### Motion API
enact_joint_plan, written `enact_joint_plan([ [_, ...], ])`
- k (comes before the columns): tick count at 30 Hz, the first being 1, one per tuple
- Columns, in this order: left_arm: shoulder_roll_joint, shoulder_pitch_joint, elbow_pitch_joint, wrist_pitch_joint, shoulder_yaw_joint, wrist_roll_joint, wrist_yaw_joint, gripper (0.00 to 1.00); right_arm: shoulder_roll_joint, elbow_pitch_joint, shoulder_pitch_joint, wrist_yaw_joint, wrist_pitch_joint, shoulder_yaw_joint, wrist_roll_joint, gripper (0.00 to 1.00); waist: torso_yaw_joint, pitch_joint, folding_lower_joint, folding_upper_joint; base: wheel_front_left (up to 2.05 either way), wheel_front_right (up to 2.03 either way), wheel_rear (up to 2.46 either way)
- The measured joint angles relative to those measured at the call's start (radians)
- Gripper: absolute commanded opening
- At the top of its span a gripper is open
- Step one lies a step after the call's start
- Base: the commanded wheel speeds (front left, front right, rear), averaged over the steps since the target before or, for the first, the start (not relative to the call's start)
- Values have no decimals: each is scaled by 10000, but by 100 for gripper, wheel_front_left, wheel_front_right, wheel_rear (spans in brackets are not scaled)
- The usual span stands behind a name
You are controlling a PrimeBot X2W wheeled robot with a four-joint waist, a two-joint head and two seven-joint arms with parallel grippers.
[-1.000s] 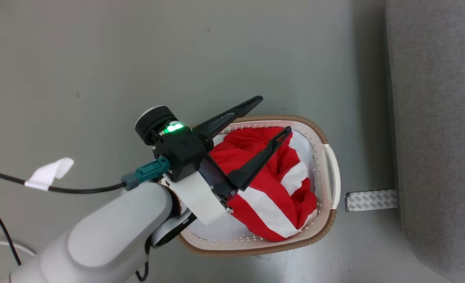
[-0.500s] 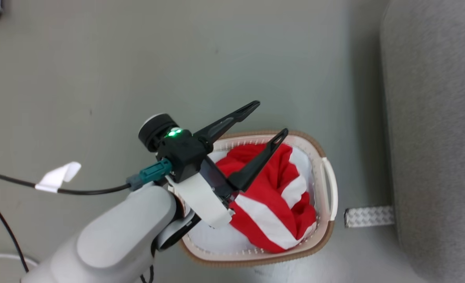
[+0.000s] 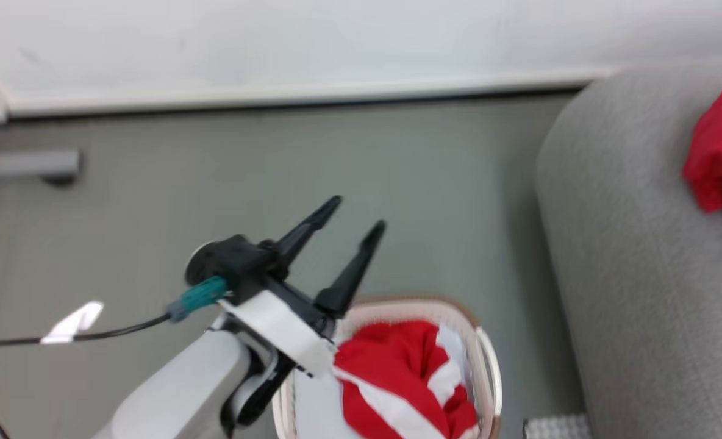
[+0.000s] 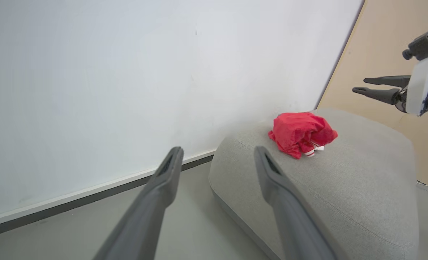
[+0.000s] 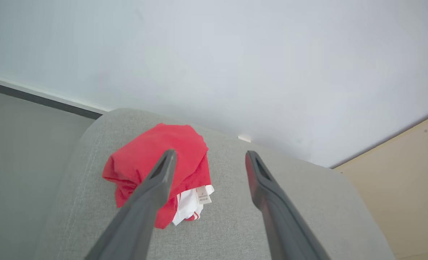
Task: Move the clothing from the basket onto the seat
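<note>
Left claw [image 3: 358,216] spread wide and empty, raised by the far left corner of the basket [image 3: 484,372], fingertips showing against bare floor [image 3: 275,171]. One red garment [image 3: 397,366] bunched inside the basket, white panels showing.

Right claw [image 5: 210,154] also wide, nothing between its fingers, held above the seat [image 5: 235,224] and clear of it. Second red garment [image 5: 152,162] lies crumpled on the seat's far part, near the wall [image 5: 199,54], white trim and label turned out.

Seat's rounded left edge stands right of the basket, with a strip of floor between. Open floor runs left and far to the baseboard [image 3: 275,100]. Cable [image 3: 111,332] trails at near left.
</note>
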Motion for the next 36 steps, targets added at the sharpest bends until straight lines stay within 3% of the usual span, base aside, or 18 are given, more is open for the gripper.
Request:
enact_joint_plan([
  [3,-40,520,-15,-2,759,-86,290,100,-332,-1024,498,0,-132,146,679,100,52,-751,-1,0,0,0,0],
  [9,213,1630,-69,-2,2161,-82,709,100,-100,-2681,1764,0,-803,52,1755,100,334,-1979,-2,0,0,0,0],
  [16,380,2988,-171,-2,3659,161,1244,100,1014,-3764,3618,0,-1929,-472,2226,100,962,-2794,-1,0,0,0,0],
  [24,-125,4650,-257,-2,5705,932,1751,100,3147,-4243,5324,0,-3833,-869,1873,100,1383,-3119,1,0,0,0,0],
  [30,-1202,5733,-165,-2,6859,1808,1310,100,4161,-3764,6168,0,-5242,-725,1471,100,1427,-3124,2,0,0,0,0],
  [36,-1877,6107,286,-2,7471,2928,525,100,4805,-3519,6418,0,-5471,-568,1191,100,1463,-3059,3,0,0,0,0],
])
